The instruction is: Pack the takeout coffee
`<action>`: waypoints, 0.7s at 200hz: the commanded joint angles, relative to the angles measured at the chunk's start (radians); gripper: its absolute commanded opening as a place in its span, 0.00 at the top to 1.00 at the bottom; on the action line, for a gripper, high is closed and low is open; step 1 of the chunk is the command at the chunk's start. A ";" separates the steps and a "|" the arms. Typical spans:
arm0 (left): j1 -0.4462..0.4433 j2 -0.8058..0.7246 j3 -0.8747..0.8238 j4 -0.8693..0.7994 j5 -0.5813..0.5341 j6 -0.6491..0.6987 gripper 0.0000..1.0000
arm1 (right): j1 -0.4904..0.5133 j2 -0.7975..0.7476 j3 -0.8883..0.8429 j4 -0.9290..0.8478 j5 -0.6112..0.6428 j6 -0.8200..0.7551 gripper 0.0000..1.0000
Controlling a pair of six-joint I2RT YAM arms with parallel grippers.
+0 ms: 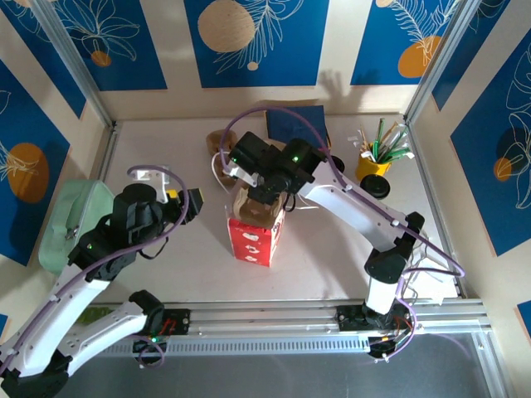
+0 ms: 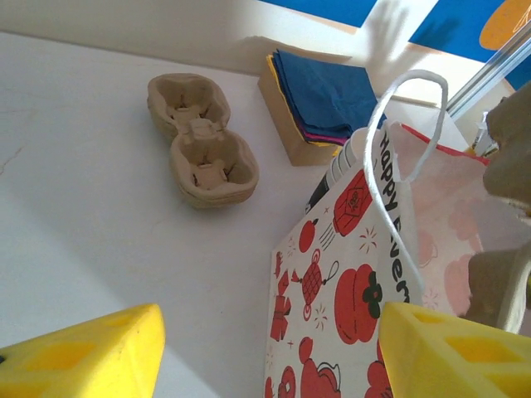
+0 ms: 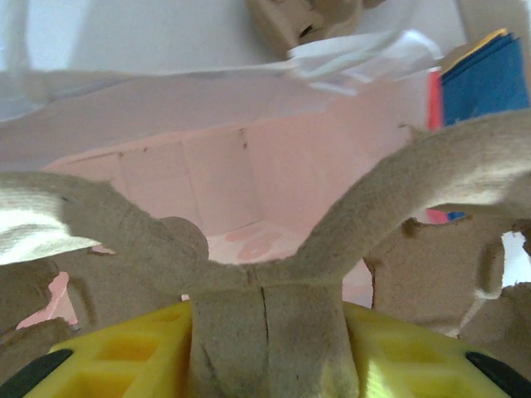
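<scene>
The takeout coffee is out of view. A red-and-white printed paper bag (image 1: 255,236) (image 2: 348,274) stands open mid-table. My right gripper (image 1: 264,195) (image 3: 270,340) is shut on the centre handle of a brown cardboard cup carrier (image 1: 247,207) (image 3: 124,224), which hangs in the bag's mouth above its pink inside (image 3: 249,174). An edge of that carrier (image 2: 498,282) shows over the bag in the left wrist view. My left gripper (image 1: 187,203) (image 2: 270,348) stands open just left of the bag, with nothing between its yellow fingers (image 2: 91,356).
A spare cardboard carrier (image 1: 220,141) (image 2: 203,141) lies behind the bag, beside a pile of blue napkins (image 1: 297,124) (image 2: 323,91). A yellow cup of stirrers (image 1: 373,162) and a black lid (image 1: 377,186) sit at the right. A green container (image 1: 75,224) is at the left edge.
</scene>
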 commanded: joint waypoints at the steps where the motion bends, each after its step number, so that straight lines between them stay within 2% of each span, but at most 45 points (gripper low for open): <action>1: 0.011 -0.005 -0.010 -0.011 -0.018 0.023 0.31 | 0.010 0.000 -0.018 -0.017 -0.040 0.000 0.58; 39: 0.016 -0.001 -0.004 -0.011 -0.014 0.026 0.31 | 0.008 0.005 -0.043 -0.009 -0.101 -0.007 0.58; 88: 0.025 0.016 -0.002 -0.034 -0.019 0.009 0.31 | -0.018 0.029 -0.052 -0.029 -0.244 -0.020 0.58; 140: 0.036 0.022 -0.007 -0.034 -0.007 0.003 0.31 | -0.029 0.025 -0.114 -0.003 -0.292 -0.030 0.57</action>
